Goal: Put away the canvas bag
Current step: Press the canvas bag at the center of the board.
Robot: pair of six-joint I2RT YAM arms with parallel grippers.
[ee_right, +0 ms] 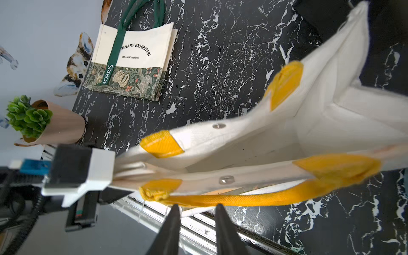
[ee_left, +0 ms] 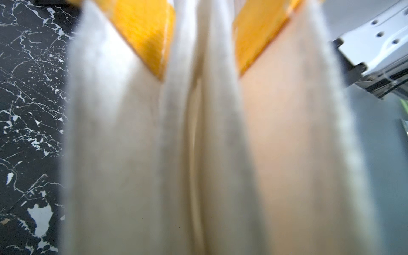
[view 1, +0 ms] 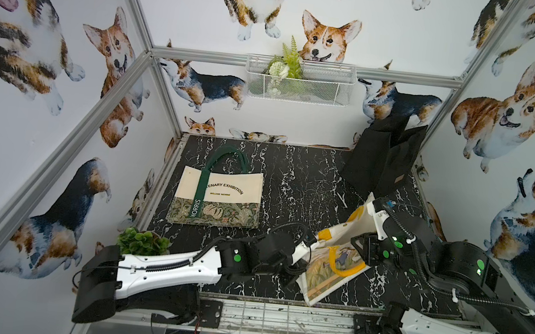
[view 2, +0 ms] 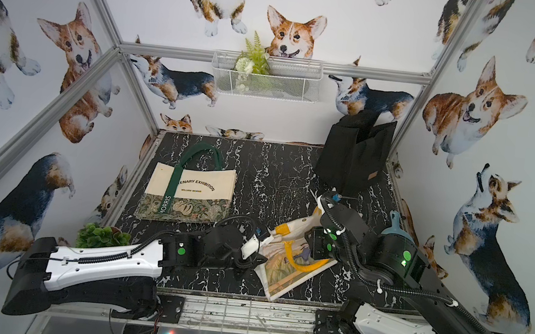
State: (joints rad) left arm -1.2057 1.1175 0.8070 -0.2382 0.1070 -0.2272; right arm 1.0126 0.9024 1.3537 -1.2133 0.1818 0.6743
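Note:
The canvas bag (view 1: pixel 333 273) (view 2: pixel 284 274) is white with yellow handles and a painted print, and it is partly lifted off the black marble table near the front right. My left gripper (view 1: pixel 314 242) (view 2: pixel 266 240) is shut on one end of its rim, where both sides are pinched together (ee_right: pixel 132 170). Blurred white cloth of the bag (ee_left: pixel 198 132) fills the left wrist view. The bag's mouth gapes open in the right wrist view (ee_right: pixel 265 143). My right gripper (ee_right: pixel 197 206) is open, its jaws empty just short of the loose yellow handle (ee_right: pixel 242 198).
A second canvas tote (view 1: pixel 217 196) (ee_right: pixel 132 61) with green handles lies flat at the left. A black fabric bag (view 1: pixel 381 161) stands open at the back right corner. A white wire basket (view 1: pixel 299 81) hangs on the back wall. A small potted plant (view 1: pixel 142 242) sits at the front left.

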